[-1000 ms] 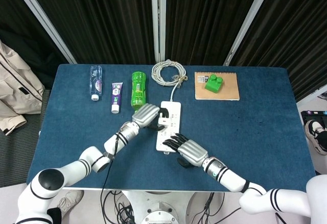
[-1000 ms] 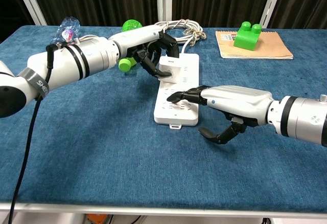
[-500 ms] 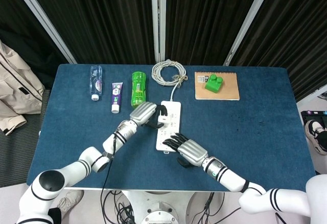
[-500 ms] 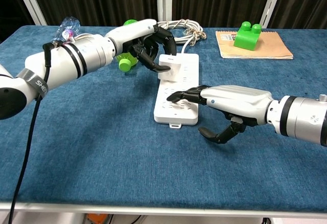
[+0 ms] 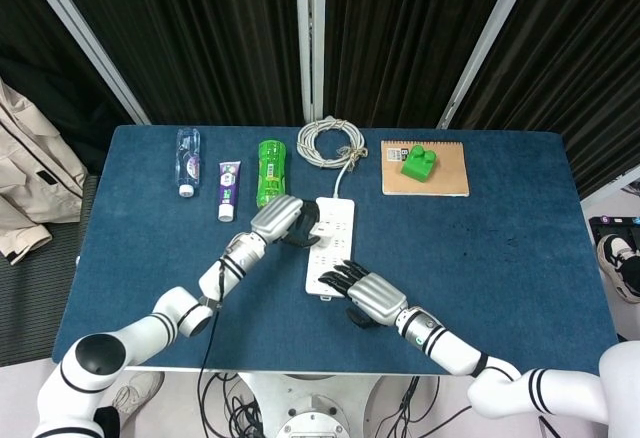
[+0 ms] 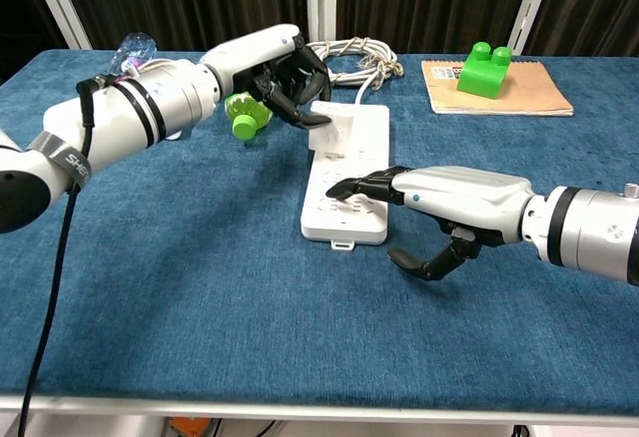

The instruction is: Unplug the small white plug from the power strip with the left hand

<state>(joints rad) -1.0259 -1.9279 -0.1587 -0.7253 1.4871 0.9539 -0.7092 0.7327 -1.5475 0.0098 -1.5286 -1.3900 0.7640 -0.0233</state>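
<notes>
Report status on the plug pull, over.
Left hand grips the small white plug, tilted at the power strip. Right hand presses the strip's near end. Nothing blocking.

Table: blue cloth-covered table (image 5: 500, 228) before black curtains.
Power strip: long white plastic power strip (image 5: 332, 243) at centre, its coiled white cable (image 5: 330, 143) behind.
Left hand: silver left hand (image 5: 283, 220) at the strip's left edge, dark fingers curled over it; a small white plug is visible.
Right hand: silver right hand (image 5: 366, 293) with fingertips resting on the strip's near end.
Back row: clear bottle (image 5: 187, 161), purple-and-white tube (image 5: 228, 189), green plastic bottle (image 5: 270, 172).
Notebook: brown notebook (image 5: 450, 170) carrying a green toy brick (image 5: 418, 162).
</notes>
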